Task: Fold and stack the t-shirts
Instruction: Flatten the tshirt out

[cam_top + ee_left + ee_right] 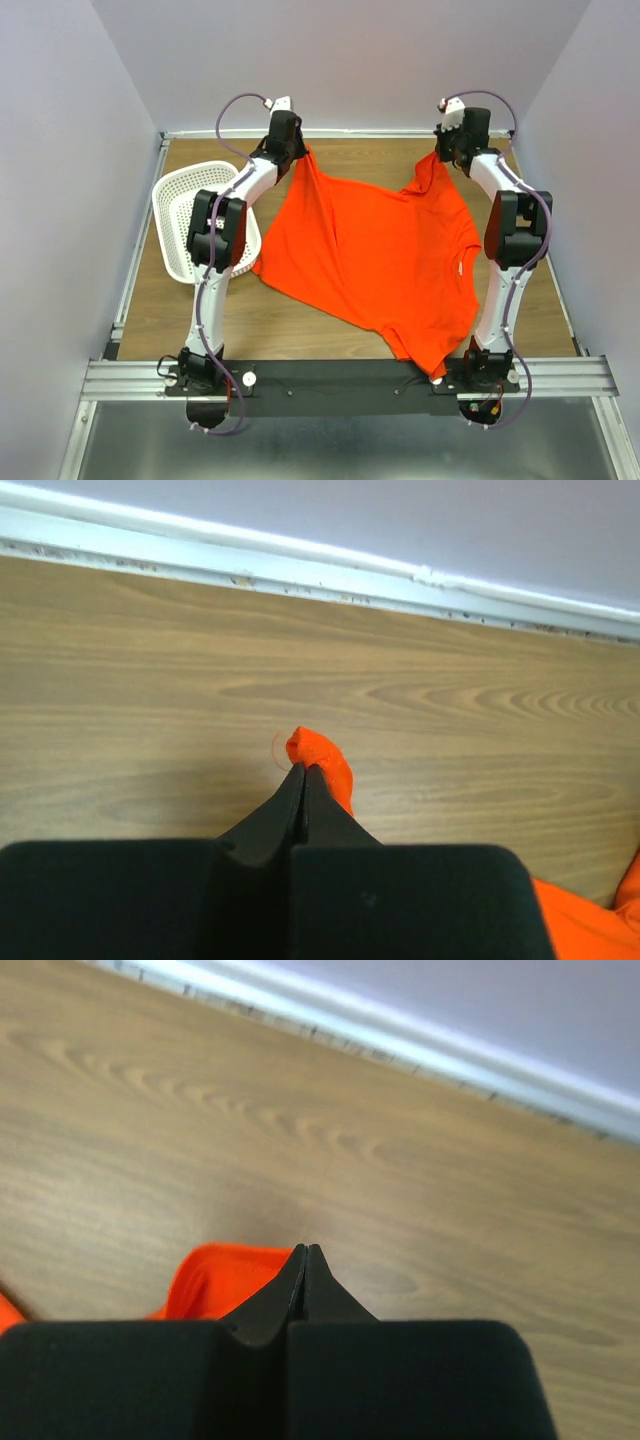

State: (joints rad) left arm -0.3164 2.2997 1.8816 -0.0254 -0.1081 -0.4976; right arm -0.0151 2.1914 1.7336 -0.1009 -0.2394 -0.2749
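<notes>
So the orange t-shirt (pixel 380 260) is spread over the middle of the wooden table (pixel 300 335), with both far corners pulled up toward 11 and 1 o'clock. The left gripper (pixel 304 768) has its fingers pressed together on a little nub of orange cloth that pokes out past the tips. The right gripper (pixel 306 1248) is clamped tight too, with cloth bunched just at its 8 o'clock. The collar sits on the shirt's 3 o'clock side, and one bit drapes over the near edge around 5 o'clock. The white basket (pixel 180 200) is off at 9 o'clock, and the shirt's edge touches it.
</notes>
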